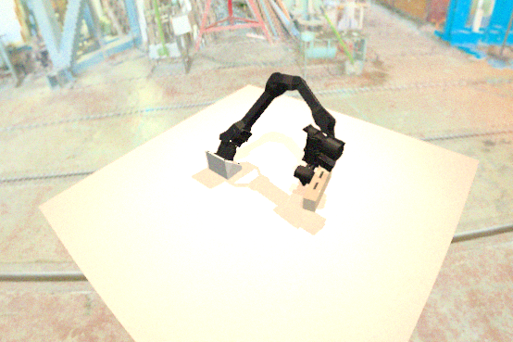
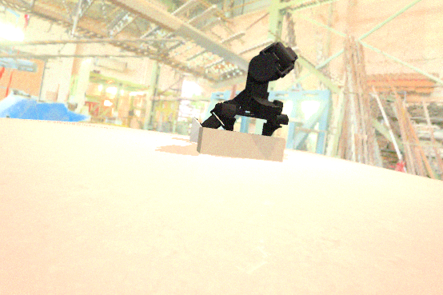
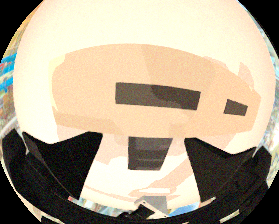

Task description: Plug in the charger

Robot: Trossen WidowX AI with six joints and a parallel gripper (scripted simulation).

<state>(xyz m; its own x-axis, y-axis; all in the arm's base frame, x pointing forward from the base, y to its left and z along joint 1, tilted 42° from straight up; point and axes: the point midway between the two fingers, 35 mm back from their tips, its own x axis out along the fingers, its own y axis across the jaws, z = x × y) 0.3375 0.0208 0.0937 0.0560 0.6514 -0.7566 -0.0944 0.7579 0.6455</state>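
The power strip (image 1: 311, 196) (image 2: 240, 146) (image 3: 85, 92) is a long tan block with two dark openings on top. My gripper (image 1: 315, 170) (image 2: 249, 130) (image 3: 144, 136) is open, pointing down by the strip's arm-base side. The dark grey charger (image 3: 149, 153) shows between the spread fingertips in the wrist view, at the strip's near edge, with bright gaps on both sides. The strip's top openings lie beyond it. Its prongs are not visible. In the exterior view the strip hides the finger ends, and no charger shows above it.
A grey angled plate (image 1: 222, 166) (image 2: 194, 132) stands at the arm's base, on the same pale table top (image 1: 208, 258) (image 2: 160, 210). The black arm (image 1: 259, 107) arches from there over to the strip and casts a shadow on the table.
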